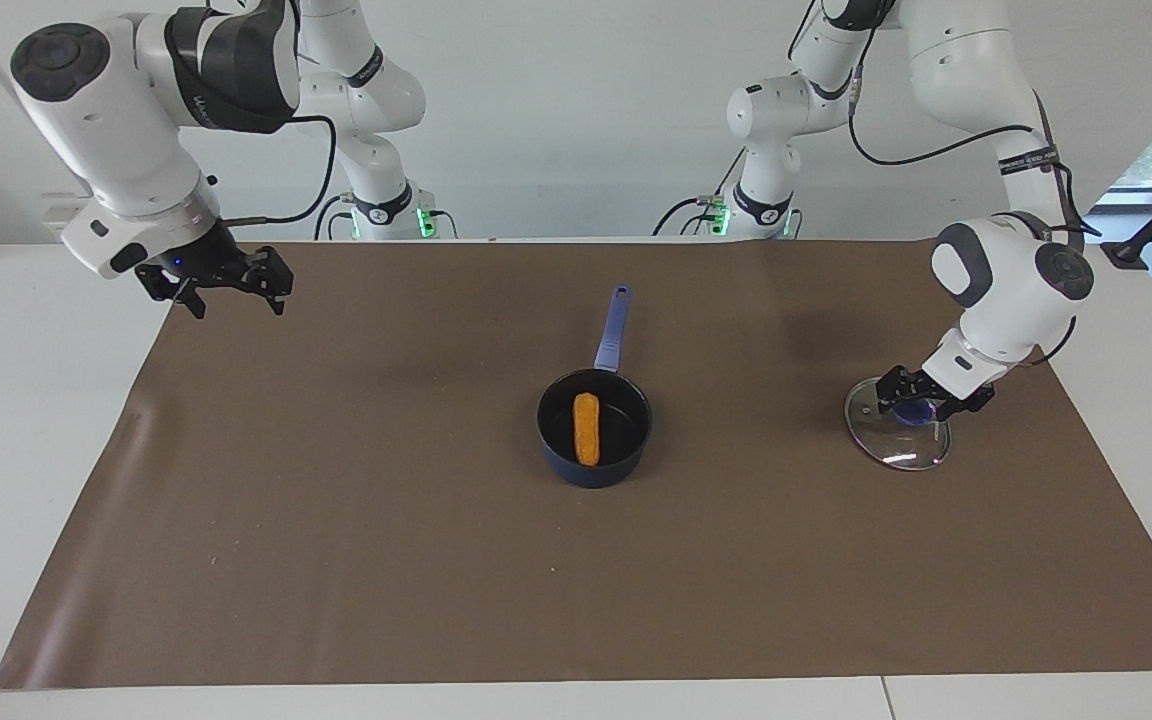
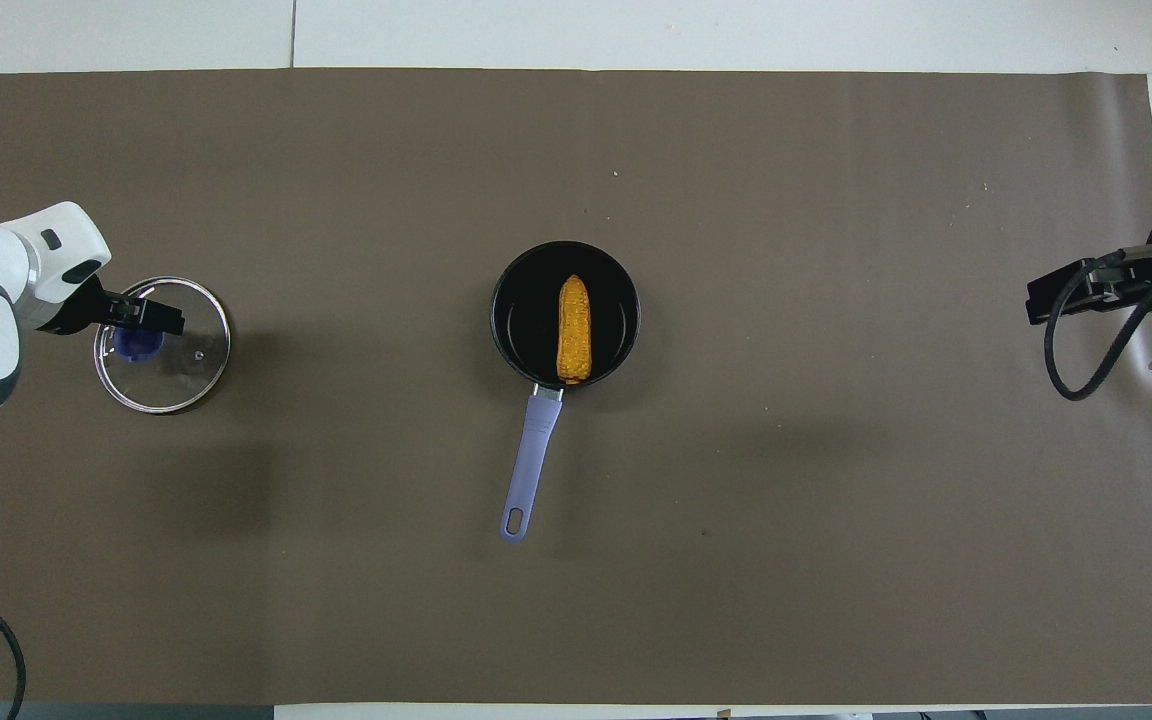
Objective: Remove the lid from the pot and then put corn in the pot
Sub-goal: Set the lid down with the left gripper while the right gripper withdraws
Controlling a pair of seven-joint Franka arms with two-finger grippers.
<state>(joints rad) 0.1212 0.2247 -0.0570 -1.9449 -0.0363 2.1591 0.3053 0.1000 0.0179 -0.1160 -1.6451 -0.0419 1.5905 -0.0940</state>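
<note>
The dark blue pot [image 1: 596,470] stands mid-mat with its light blue handle [image 1: 613,330] pointing toward the robots. It also shows in the overhead view [image 2: 526,320]. The yellow-orange corn [image 1: 586,428] lies inside it, also seen from overhead [image 2: 574,328]. The glass lid [image 1: 901,445] lies flat on the mat toward the left arm's end, also in the overhead view [image 2: 181,365]. My left gripper [image 1: 926,395] is open just above the lid's blue knob [image 1: 914,412], which shows free below it. My right gripper [image 1: 228,292] is open and empty in the air over the mat's edge at the right arm's end.
A brown mat [image 1: 336,520] covers most of the white table [image 1: 26,400]. Nothing else stands on it. A black cable [image 2: 1076,340] hangs from the right arm.
</note>
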